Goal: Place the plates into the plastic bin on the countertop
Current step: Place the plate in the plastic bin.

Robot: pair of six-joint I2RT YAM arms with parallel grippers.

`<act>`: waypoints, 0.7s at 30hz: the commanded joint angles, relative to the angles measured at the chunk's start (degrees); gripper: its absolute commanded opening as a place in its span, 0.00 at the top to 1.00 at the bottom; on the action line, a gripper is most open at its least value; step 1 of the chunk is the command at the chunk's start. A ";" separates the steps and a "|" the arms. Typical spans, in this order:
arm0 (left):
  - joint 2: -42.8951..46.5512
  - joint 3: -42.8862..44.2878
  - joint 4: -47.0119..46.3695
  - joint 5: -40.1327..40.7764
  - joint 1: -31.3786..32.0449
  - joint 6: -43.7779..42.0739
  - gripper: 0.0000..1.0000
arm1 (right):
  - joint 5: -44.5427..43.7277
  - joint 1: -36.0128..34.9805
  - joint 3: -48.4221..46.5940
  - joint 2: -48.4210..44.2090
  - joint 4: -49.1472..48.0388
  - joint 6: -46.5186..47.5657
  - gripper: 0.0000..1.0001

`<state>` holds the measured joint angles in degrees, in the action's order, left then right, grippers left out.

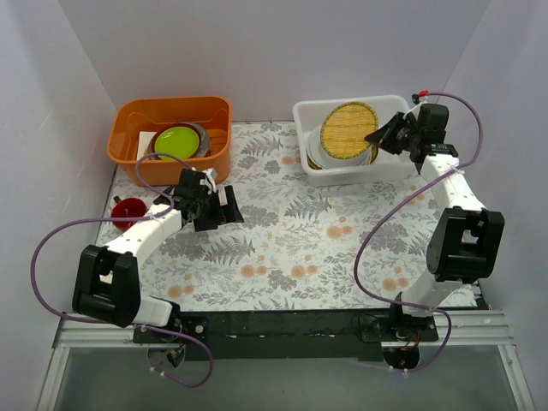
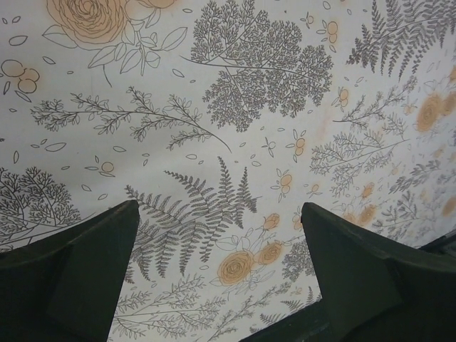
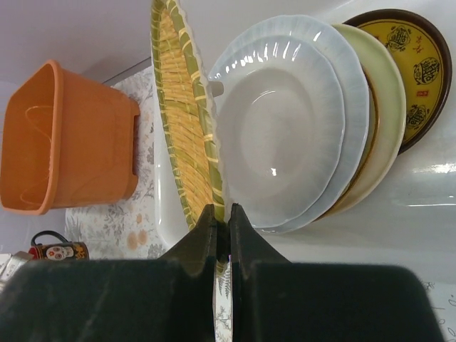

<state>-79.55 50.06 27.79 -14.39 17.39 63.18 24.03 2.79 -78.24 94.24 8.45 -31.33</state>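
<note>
My right gripper (image 1: 383,137) is shut on the rim of the woven straw-yellow plate (image 1: 349,131) and holds it over the translucent white plastic bin (image 1: 342,175) at the back right. In the right wrist view the gripper (image 3: 221,208) pinches the woven plate (image 3: 187,125) edge-on. Beneath it lie two white plates (image 3: 285,121), a cream plate (image 3: 388,107) and a mustard yellow plate (image 3: 413,64). My left gripper (image 1: 221,210) is open and empty over the fern-printed countertop (image 1: 291,231). In the left wrist view the gripper (image 2: 221,214) has only the countertop (image 2: 235,107) between its fingers.
An orange tub (image 1: 171,137) at the back left holds a plain lime-green plate (image 1: 177,141) on grey dishes. A red mug (image 1: 128,211) stands left of my left arm. White walls close in on three sides. The orange tub (image 3: 64,142) and mug (image 3: 57,249) also show in the right wrist view.
</note>
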 commanded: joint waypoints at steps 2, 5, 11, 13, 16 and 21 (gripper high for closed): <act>1.06 -2.25 -3.97 -10.39 -4.55 0.63 0.02 | 5.06 0.90 -3.85 4.90 -6.87 -4.26 0.99; 0.80 -3.74 -6.16 -13.54 -5.43 1.86 0.02 | 4.62 0.90 -4.38 7.10 -7.04 -5.14 0.99; -0.08 -5.32 -8.10 -14.96 -5.52 3.09 0.02 | 5.50 0.90 -3.77 10.35 -7.92 -6.99 0.99; 0.18 -5.77 -8.10 -14.87 -5.52 3.09 0.02 | 5.94 0.90 -3.07 11.14 -10.29 -7.25 0.99; 1.06 -6.56 -8.19 -14.52 -5.52 3.09 0.02 | 6.73 0.90 -2.01 12.19 -11.87 -8.39 0.99; 1.68 -7.35 -7.84 -14.09 -5.52 2.92 0.02 | 7.69 0.90 -1.04 13.69 -12.84 -9.54 0.99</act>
<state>-79.50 43.57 20.51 -27.73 12.10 66.30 28.84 3.64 -79.29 106.96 1.30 -39.09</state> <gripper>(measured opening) 0.981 0.077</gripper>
